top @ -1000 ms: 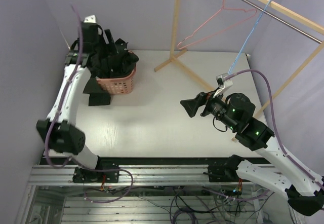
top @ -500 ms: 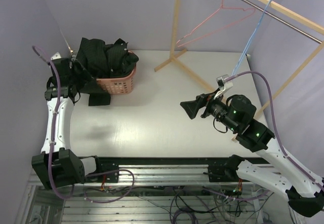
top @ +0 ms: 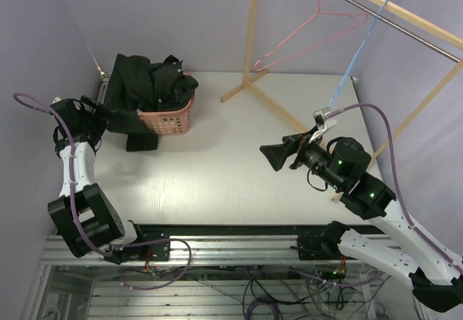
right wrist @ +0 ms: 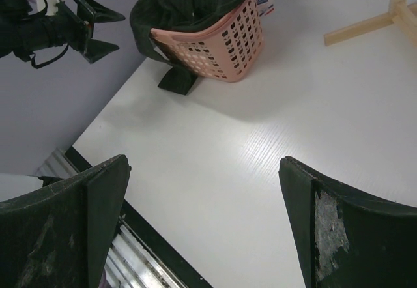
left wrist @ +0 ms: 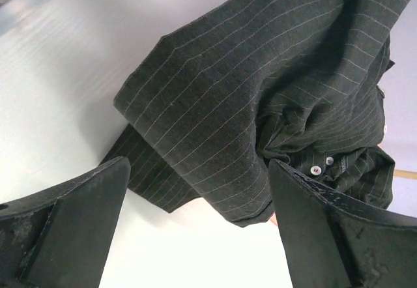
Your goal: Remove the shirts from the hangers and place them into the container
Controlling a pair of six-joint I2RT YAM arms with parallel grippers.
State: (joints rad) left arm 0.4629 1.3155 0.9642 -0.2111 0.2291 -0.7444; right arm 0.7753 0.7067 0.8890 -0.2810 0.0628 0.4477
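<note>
Up high, the top camera shows the orange laundry basket [top: 172, 122] at the far left of the white table [top: 224, 168]. The dark striped shirt [top: 148, 81] is piled in it and sticks up over the rim. One part of the shirt hangs down the outside and lies on the table beside the basket. The left gripper [top: 101, 111] is just left of the basket, and its jaws are wide open with nothing in them. The right gripper [top: 273, 155] hangs over the right side of the table, far from the basket, but from up here I cannot tell how its jaws stand. A pink hanger [top: 311, 34] and a light blue hanger [top: 354, 59] hang from the rail of the wooden rack [top: 252, 30] at the back right.

Next, the left wrist camera shows the left gripper [left wrist: 195, 236] with its two fingers [left wrist: 65, 223] far apart. Between them you see the striped shirt [left wrist: 273, 92], folded and bunched, with small white buttons. The fingers do not touch it.

Last, the right wrist camera shows the right gripper [right wrist: 202, 236] wide open and holding nothing, above the table [right wrist: 260, 138]. Far off is the basket [right wrist: 228, 47] with the shirt [right wrist: 189, 1] in it, and the left gripper [right wrist: 98, 30] is beside it.
</note>
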